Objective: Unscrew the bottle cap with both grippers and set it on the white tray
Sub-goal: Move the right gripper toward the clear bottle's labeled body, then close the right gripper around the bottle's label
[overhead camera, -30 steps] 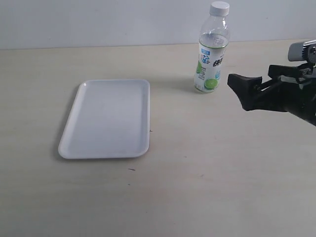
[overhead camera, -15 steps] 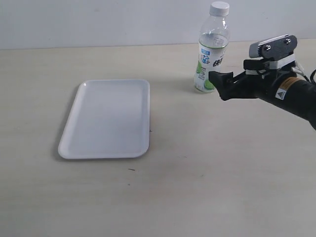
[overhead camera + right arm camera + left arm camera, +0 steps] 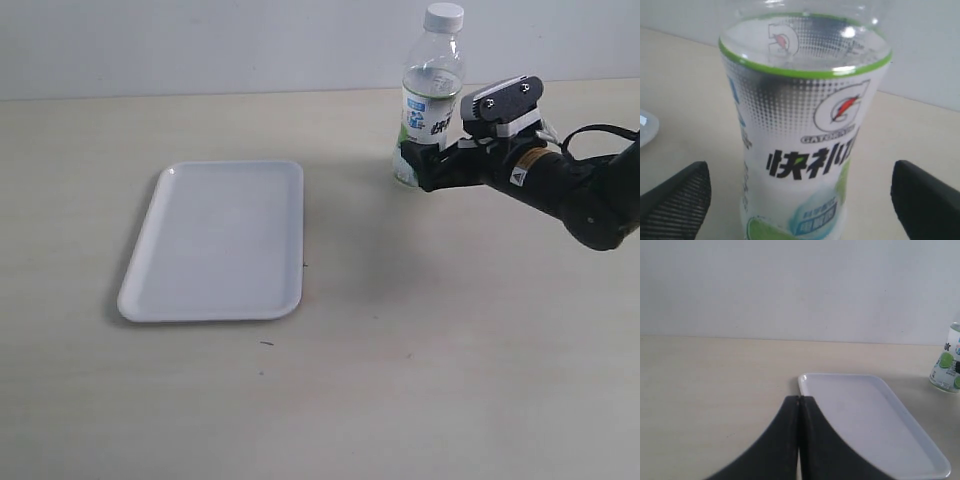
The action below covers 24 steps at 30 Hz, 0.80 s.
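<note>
Bottle cap: on the neck of the lime-label drink bottle, nothing touching it, well above any finger.

Right gripper: spread wide. One ribbed black fingertip sits on each side of the bottle's lower label, and bare table shows in both gaps, so there is no contact. Judgement: it brackets the body low down to pin the bottle against turning, which leaves the top free for the other arm. It needs to close squarely, since a one-sided touch could tip a light upright bottle.

Left gripper: fingers pressed together with nothing between them, held up nearly level with the white tray ahead of them. It is well apart from the bottle and idle. It would need to open before taking the cap.

Tray: flat on the table, empty, to the left of the bottle in the exterior view with open table between them.

Hidden or unclear:
- The right wrist view cuts off the cap, neck and base.
- The exterior view hides the far finger behind the bottle.
- The left arm is out of the exterior view.
- The left wrist view catches only the bottle's lower edge at the frame border.
- Liquid level not readable.
</note>
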### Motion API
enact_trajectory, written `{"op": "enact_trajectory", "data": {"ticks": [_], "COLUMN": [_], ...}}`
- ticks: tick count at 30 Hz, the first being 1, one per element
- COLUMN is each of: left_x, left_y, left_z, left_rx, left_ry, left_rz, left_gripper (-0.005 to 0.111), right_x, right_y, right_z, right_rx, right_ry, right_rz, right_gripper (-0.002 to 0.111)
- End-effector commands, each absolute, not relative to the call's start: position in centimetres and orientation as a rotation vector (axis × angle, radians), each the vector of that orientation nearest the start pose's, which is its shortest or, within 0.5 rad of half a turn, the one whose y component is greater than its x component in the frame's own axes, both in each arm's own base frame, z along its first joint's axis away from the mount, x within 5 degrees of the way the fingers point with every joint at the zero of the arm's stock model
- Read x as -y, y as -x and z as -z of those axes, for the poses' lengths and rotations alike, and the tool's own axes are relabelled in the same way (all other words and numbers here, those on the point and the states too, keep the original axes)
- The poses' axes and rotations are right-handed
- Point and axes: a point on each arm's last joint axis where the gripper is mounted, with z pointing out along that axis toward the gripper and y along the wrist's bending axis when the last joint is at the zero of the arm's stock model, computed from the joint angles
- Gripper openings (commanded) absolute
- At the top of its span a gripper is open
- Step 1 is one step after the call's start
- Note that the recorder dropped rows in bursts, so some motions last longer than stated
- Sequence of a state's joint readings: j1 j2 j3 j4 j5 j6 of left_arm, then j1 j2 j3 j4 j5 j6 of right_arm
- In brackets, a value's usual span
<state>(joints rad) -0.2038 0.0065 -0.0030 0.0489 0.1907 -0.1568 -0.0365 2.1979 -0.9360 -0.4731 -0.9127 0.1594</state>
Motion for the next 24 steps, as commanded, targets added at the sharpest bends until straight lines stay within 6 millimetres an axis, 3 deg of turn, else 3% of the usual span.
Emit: {"op": "enact_trajectory", "data": {"ticks": [1,7,17,24], "left_x": [1.1,1.1,1.1,1.1], "left_y": [-5.5,-5.5,-5.5,-5.5], "left_z": [-19.6,-19.6,-19.6,-19.6], "left_rx": [-1.674,-1.674,-1.674,-1.674], "left_ry": [-0.066,-0.066,-0.066,-0.066], "left_rz": [0.244,0.244,0.244,0.244], "left_gripper": [0.0,0.0,0.0,0.0], "right_x": [-2.0,-2.0,-2.3,-2.6], "right_y": [-40.7,-41.8,-42.1,-43.0], "right_z": [-7.8,-6.7,-5.8,-6.4], "right_rx": [-1.789,-1.787,-1.685,-1.683], "right_ry": [0.348,0.281,0.276,0.273], "right_rz": [-0.238,-0.296,-0.349,-0.41], "right_gripper": [0.092,0.092,0.092,0.092]}}
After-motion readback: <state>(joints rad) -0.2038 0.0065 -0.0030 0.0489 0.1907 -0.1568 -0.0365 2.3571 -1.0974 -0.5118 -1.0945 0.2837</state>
